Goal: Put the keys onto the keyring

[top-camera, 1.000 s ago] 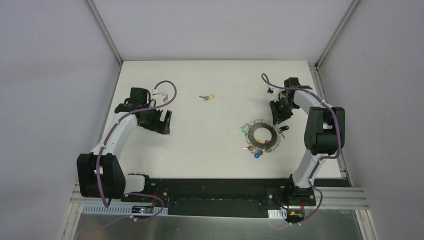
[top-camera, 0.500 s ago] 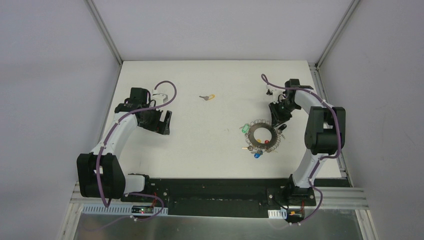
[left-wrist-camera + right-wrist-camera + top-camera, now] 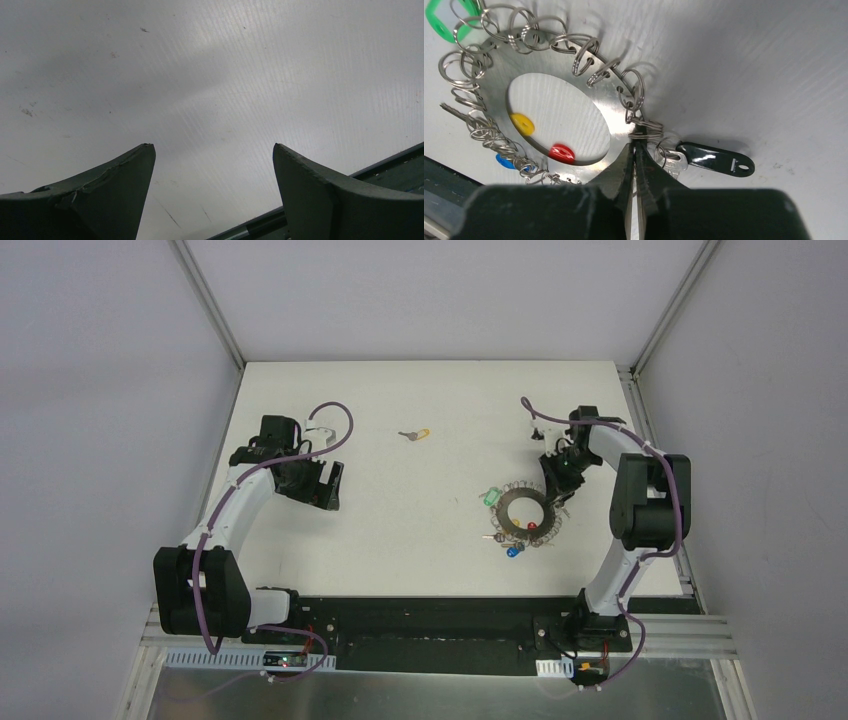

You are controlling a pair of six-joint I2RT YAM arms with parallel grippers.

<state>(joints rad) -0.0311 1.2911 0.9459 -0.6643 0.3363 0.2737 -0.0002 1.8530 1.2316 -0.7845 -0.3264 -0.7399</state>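
The right gripper [image 3: 634, 146] has been brought in from beside the keyring [image 3: 610, 127], and its fingers, parted a second ago, are now pressed together at the rim, against a wire loop [image 3: 644, 126] near the black-headed key [image 3: 714, 159]. Whether the loop is pinched cannot be told. The keyring lies flat on the table [image 3: 400, 510]. The left gripper [image 3: 212, 147] is kept spread and unmoved.

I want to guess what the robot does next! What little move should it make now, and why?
Probably the right pincer should keep working at the keyring's rim. That pincer is shut there beside the black key, while the left pincer is open and holds nothing, far from the keyring.
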